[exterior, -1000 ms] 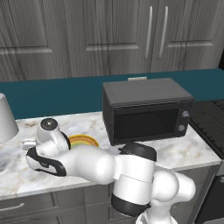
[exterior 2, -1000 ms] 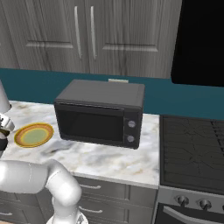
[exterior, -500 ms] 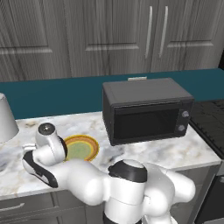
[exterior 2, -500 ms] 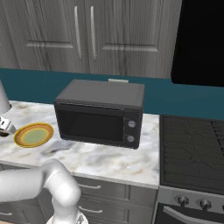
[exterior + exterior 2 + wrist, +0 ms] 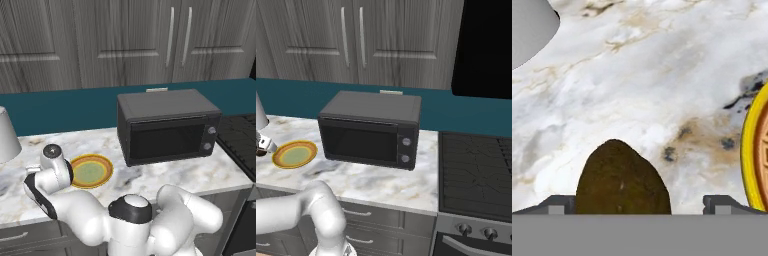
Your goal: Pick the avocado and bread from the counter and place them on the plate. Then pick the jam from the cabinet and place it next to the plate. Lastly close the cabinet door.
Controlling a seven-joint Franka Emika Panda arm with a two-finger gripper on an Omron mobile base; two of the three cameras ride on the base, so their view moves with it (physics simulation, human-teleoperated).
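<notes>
- Avocado (image 5: 622, 179) lies on the counter (image 5: 652, 90) left of the plate (image 5: 754, 150), between my spread fingertips.
- My gripper (image 5: 639, 204) has swung lower beside the plate, wide open and empty.
- Closing comes next, I judge.

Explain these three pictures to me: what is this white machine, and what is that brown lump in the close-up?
It is a white robot arm in a simulated kitchen. Two pictures come from cameras on its base, behind it to the left and right; the third from a camera on its hand, looking down at the marble counter. On the counter stand a black microwave and a yellow-rimmed plate. The brown lump is an avocado, lying between the tips of the open pincer. Nothing is held yet.
</notes>
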